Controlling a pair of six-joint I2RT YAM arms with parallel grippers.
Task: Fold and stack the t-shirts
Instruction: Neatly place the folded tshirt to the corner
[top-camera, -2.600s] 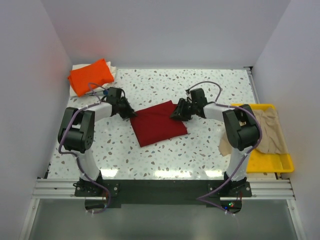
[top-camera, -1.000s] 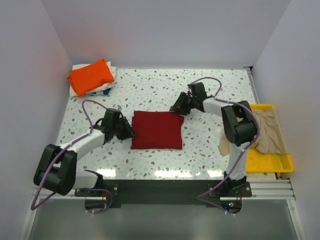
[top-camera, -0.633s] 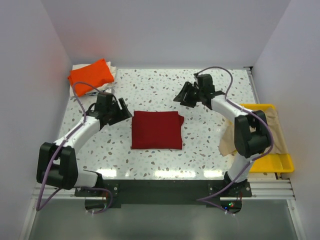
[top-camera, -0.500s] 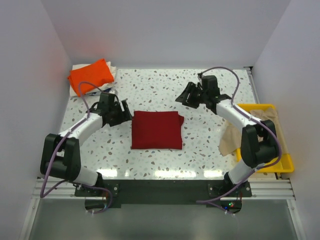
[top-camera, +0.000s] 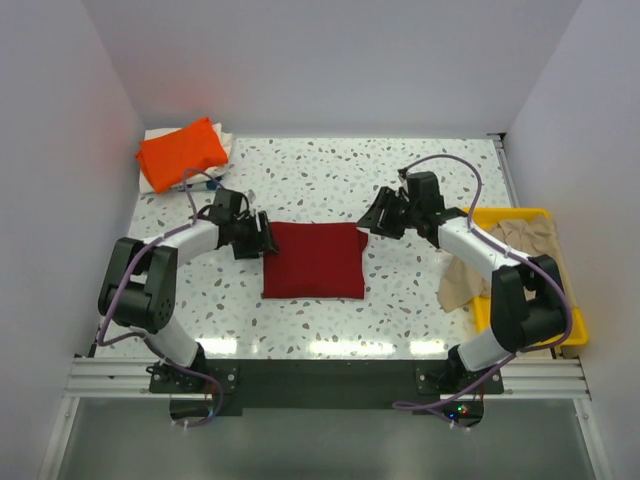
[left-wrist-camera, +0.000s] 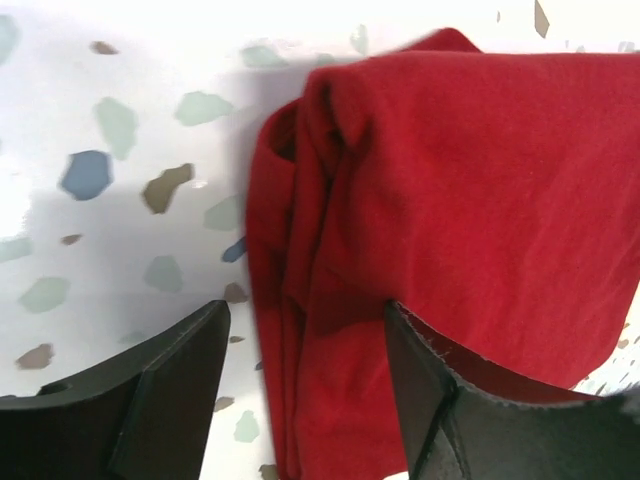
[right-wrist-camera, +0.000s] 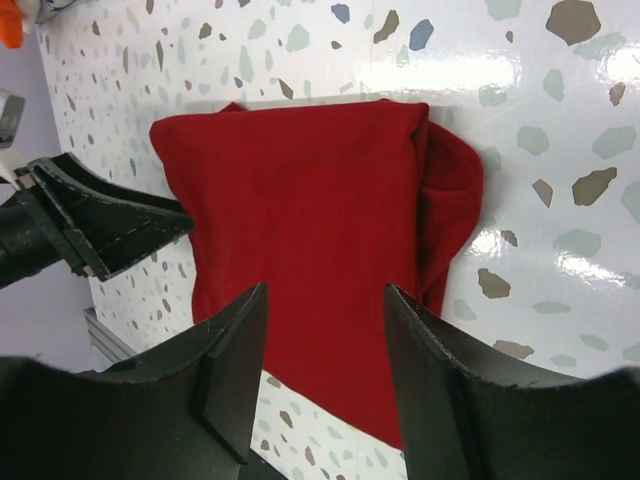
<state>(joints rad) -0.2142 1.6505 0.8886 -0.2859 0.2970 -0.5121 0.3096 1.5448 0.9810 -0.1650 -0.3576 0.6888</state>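
Red shirt (top-camera: 313, 260) lies folded mid-desk, unstacked; orange shirt (top-camera: 182, 153) sits folded at the far-left corner, beige shirt (top-camera: 530, 255) crumpled; left end effector (top-camera: 262, 238) and right end effector (top-camera: 372, 222) gape, empty.

Between left claw (top-camera: 264, 240) and right claw (top-camera: 369, 222) lies the folded t-shirt (top-camera: 313, 260); shirt stack (top-camera: 182, 153) far-left corner; draped shirt (top-camera: 535, 255) in tray (top-camera: 540, 327), right.

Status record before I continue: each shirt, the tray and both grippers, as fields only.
dark red t-shirt: folded rectangle, flat on table centre
orange t-shirt: folded, far left corner, on top of whitish t-shirt
beige t-shirt: unfolded, crumpled in yellow tray, spilling over its left side
left gripper: open, straddling the red shirt's left edge, gripping nothing
right gripper: open, over the red shirt's far right corner, gripping nothing
stacking: red shirt not yet on the pile
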